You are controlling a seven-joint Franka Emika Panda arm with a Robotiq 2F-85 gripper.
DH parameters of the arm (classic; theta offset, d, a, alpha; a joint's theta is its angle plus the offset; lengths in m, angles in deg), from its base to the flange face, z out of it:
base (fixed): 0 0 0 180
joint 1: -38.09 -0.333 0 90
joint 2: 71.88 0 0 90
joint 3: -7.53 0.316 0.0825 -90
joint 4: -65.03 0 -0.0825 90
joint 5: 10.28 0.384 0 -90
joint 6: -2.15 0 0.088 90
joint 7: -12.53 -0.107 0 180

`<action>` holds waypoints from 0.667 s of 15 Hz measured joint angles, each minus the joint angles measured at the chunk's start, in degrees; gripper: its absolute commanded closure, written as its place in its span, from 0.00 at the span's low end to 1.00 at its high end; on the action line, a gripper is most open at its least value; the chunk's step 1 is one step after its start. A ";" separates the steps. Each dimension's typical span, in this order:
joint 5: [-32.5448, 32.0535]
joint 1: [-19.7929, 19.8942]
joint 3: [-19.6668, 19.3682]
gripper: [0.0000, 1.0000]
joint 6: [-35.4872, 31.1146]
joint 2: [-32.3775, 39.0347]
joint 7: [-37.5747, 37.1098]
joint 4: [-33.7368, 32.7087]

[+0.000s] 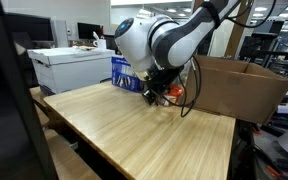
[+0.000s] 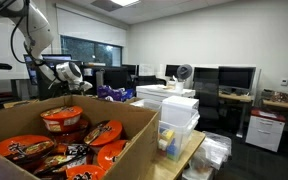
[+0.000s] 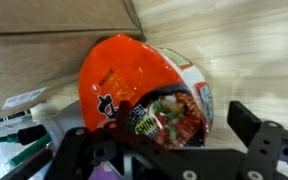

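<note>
In the wrist view an orange-red instant noodle bowl [image 3: 144,90] stands upright on the wooden table [image 3: 254,60], its printed lid facing the camera. My gripper [image 3: 164,135] is open and straddles the bowl. The right finger [image 3: 256,125] stands clear of the bowl, and the left finger [image 3: 76,142] is close against its side. In both exterior views the gripper [image 1: 156,92] [image 2: 71,72] hangs low over the table beside a cardboard box [image 1: 239,85]. The box [image 2: 134,125] holds several more noodle bowls [image 2: 62,120].
A blue bag [image 1: 127,72] and a white cabinet [image 1: 69,65] stand behind the arm. Markers and white bits [image 3: 19,150] lie left of the gripper. A cardboard wall [image 3: 54,20] rises behind the bowl. Plastic bins sit beside the box.
</note>
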 measured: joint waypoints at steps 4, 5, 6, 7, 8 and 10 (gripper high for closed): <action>0.00 -0.17 -0.12 0.00 1.61 0.18 0.00 0.00; 0.00 -0.22 -0.12 0.00 1.92 0.26 0.00 0.00; 0.00 -0.27 -0.12 0.00 2.17 0.36 0.00 0.00; 0.00 -0.32 -0.12 0.04 2.35 0.46 0.00 0.00; 0.00 -0.36 -0.12 0.25 2.46 0.59 0.00 0.00; -0.11 -0.49 -0.12 0.28 2.74 0.80 0.00 -0.04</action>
